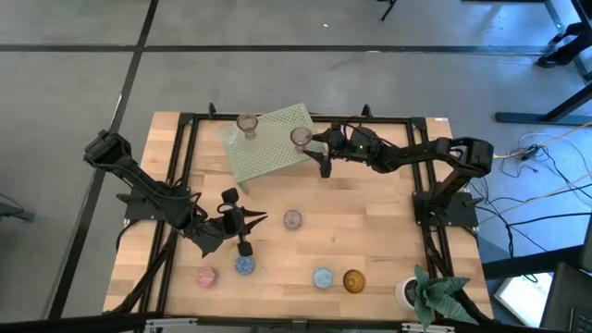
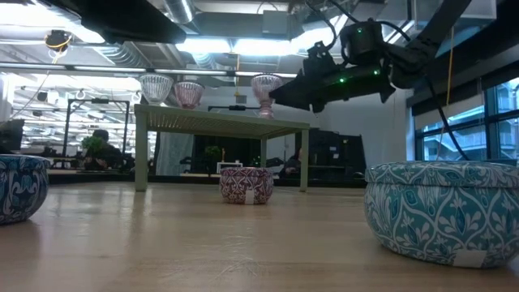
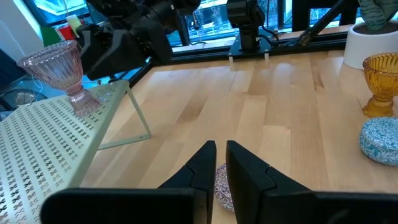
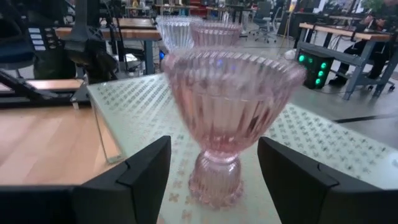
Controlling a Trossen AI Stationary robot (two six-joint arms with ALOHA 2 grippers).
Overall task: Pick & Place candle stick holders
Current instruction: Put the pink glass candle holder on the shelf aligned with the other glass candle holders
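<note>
Right gripper open, fingers either side of pink stemmed holder standing on green rack, not gripping it. Two more glass holders behind it. Left gripper shut, empty, above the table.

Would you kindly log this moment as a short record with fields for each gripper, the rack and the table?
right gripper: open, fingers either side of the pink stemmed holder standing on the green rack
left gripper: shut, empty, over the table near the patterned mauve holder
on rack: three stemmed holders
on table: five holders, white plant pot
</note>
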